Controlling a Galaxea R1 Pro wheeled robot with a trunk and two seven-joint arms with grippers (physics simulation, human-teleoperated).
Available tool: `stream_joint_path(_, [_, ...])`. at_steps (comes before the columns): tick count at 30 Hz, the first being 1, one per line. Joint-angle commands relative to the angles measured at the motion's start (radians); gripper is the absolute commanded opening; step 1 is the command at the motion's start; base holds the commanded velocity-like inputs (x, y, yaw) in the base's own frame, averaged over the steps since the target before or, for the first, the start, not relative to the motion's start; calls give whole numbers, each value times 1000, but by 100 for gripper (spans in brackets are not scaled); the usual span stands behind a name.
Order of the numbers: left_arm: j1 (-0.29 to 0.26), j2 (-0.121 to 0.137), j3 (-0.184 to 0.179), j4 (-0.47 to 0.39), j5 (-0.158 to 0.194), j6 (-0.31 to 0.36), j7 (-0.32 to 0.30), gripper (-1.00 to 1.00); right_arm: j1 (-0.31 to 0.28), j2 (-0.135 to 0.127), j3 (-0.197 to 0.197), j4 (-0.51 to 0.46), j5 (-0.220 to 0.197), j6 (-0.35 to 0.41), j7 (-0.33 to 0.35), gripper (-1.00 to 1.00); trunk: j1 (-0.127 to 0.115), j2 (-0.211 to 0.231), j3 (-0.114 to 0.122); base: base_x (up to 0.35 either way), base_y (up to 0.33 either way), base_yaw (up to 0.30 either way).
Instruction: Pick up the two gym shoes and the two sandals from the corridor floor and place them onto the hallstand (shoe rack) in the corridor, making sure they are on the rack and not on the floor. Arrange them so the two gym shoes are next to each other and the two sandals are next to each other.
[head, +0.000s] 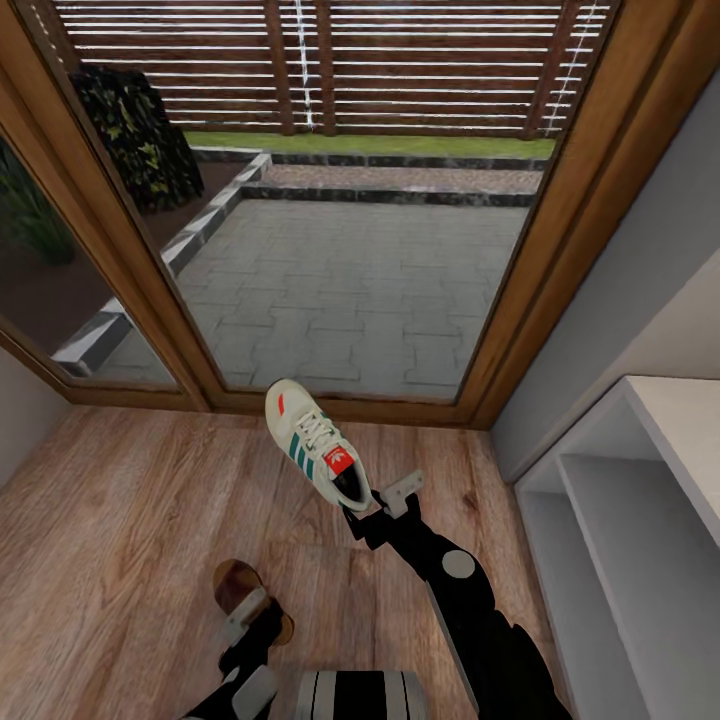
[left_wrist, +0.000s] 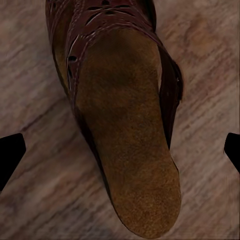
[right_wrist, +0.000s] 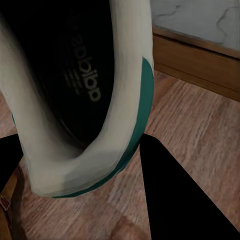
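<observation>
A cream-white gym shoe (head: 313, 447) with green stripes hangs tilted above the corridor floor (head: 120, 520), in front of the glass door. My right gripper (head: 376, 506) is shut on its heel. In the right wrist view the heel rim (right_wrist: 75, 165) sits between the dark fingers (right_wrist: 172, 195). A dark brown sandal (head: 232, 584) lies on the floor near my base. My left gripper (head: 246, 615) hovers right over it, open. In the left wrist view the sandal's tan footbed (left_wrist: 127, 140) lies between the two spread fingertips (left_wrist: 10, 155). The light-grey hallstand (head: 650, 440) stands at the right.
A wood-framed glass door (head: 350, 290) closes off the corridor ahead, with a paved patio behind it. A grey wall (head: 640, 250) runs along the right above the hallstand. Bare plank floor stretches out to the left of the shoes.
</observation>
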Motion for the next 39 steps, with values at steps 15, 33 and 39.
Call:
stream_joint_path(15, [1,0,-3,-14,29,-4,0,100,-1,0,1,-1,7,5,7,-100,0,0,-1,8,0,-15])
stream_joint_path(33, [1,0,-5,-12,31,-5,-3,100,-1,0,0,-1,7,5,7,-100,0,0,-1,42,-8,-87])
stream_joint_path(39, [1,0,-5,-13,31,-4,-2,100,-1,0,-1,-1,8,5,7,-100,1,-1,-8,0,0,-6])
